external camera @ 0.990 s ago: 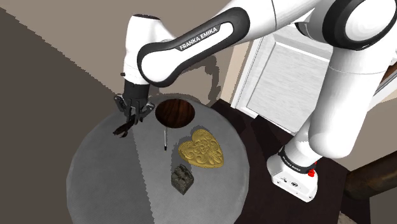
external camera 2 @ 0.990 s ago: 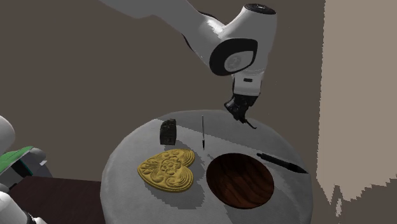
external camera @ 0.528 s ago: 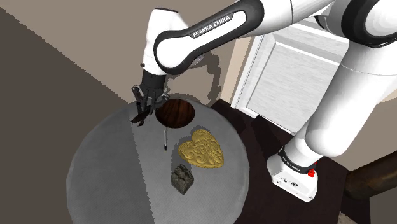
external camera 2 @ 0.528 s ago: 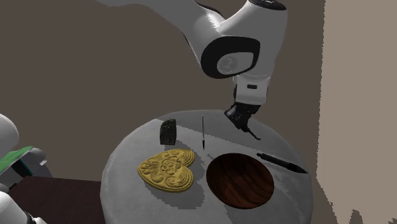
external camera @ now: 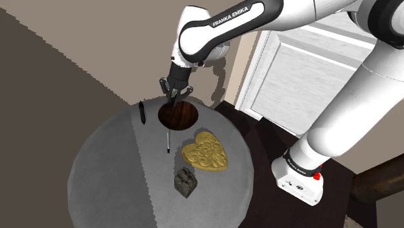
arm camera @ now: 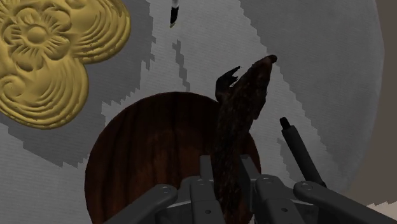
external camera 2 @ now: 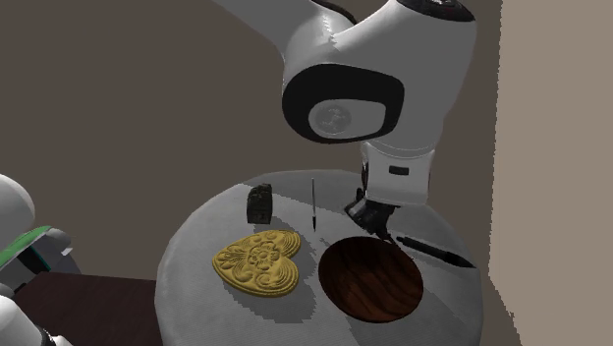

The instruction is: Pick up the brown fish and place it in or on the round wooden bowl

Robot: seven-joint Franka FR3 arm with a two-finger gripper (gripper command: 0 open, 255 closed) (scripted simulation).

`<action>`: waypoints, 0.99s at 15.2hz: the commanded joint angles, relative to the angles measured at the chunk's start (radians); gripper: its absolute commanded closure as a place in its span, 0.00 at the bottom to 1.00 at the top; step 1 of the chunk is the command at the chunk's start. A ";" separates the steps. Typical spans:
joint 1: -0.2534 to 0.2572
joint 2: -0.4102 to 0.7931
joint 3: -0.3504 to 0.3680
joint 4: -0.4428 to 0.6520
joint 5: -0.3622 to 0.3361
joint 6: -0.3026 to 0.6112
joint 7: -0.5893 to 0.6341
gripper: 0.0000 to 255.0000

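My gripper (arm camera: 226, 186) is shut on the brown fish (arm camera: 240, 121), a long dark mottled body that sticks out past the fingertips. In the wrist view the fish hangs above the rim of the round dark wooden bowl (arm camera: 137, 165), its tail end reaching out over the grey table beyond. The shoulder view shows the gripper (external camera: 175, 97) just above the bowl's (external camera: 179, 116) far edge. In the second exterior view the gripper (external camera 2: 373, 218) hovers close over the back rim of the bowl (external camera 2: 371, 280).
A round grey table (external camera: 107, 175) carries a gold heart-shaped dish (external camera: 206, 153) beside the bowl, a dark small block (external camera: 185, 181), a thin black-and-white stick (external camera: 168, 139) and a black pen (external camera: 140, 111). A white door stands behind the arm.
The gripper has carried the fish from the table's far side toward the shoulder view's right, ending over the bowl. The black pen it was covering now shows.
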 commanded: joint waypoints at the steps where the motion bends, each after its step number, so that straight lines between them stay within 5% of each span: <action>1: -0.032 -0.030 -0.023 -0.024 0.024 -0.022 -0.067 1.00; 15: -0.017 0.092 -0.022 -0.082 0.007 0.150 -0.091 1.00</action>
